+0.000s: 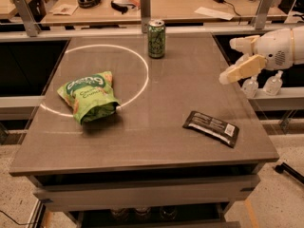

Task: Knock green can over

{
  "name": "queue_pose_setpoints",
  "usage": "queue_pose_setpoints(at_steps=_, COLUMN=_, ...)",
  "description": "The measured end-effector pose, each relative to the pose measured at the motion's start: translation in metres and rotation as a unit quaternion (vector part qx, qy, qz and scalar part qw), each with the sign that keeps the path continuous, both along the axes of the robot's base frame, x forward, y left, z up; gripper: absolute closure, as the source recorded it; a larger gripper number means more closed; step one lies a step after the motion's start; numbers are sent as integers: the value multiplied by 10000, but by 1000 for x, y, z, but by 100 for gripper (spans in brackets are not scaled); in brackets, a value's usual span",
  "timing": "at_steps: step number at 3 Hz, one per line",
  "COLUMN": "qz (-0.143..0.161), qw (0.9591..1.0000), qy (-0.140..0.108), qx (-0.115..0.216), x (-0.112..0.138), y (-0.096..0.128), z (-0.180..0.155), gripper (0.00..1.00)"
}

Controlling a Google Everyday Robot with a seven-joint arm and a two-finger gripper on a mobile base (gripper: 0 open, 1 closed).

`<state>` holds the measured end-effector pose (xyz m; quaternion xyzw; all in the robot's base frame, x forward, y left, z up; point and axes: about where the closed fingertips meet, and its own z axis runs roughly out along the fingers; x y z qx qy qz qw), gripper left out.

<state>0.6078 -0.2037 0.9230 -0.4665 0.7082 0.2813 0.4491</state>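
Observation:
The green can point(156, 38) stands upright at the far edge of the grey table point(156, 146), just past the white circle marked on it. It is green with dark scribbly markings and a silver top. My gripper point(227, 61) hangs over the table's right edge, well to the right of the can and a little nearer. Its two cream fingers point(241, 69) point left and are spread apart with nothing between them.
A green snack bag point(88, 96) lies at the left, on the white circle's line. A dark wrapped bar point(211, 127) lies at the front right. Two clear bottles point(273, 83) stand off the table beyond the gripper. A cluttered bench point(190, 4) runs behind the table.

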Motion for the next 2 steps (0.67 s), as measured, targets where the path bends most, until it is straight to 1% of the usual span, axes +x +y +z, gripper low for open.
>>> queue_pose_setpoints(at_steps=1, qz=-230, qw=9988, qy=-423, qx=37, x=19, y=8, z=-3, gripper=0)
queue_pose_setpoints(at_steps=2, qz=-241, qw=9971, qy=-713, qx=136, x=50, y=21, z=-14, gripper=0)
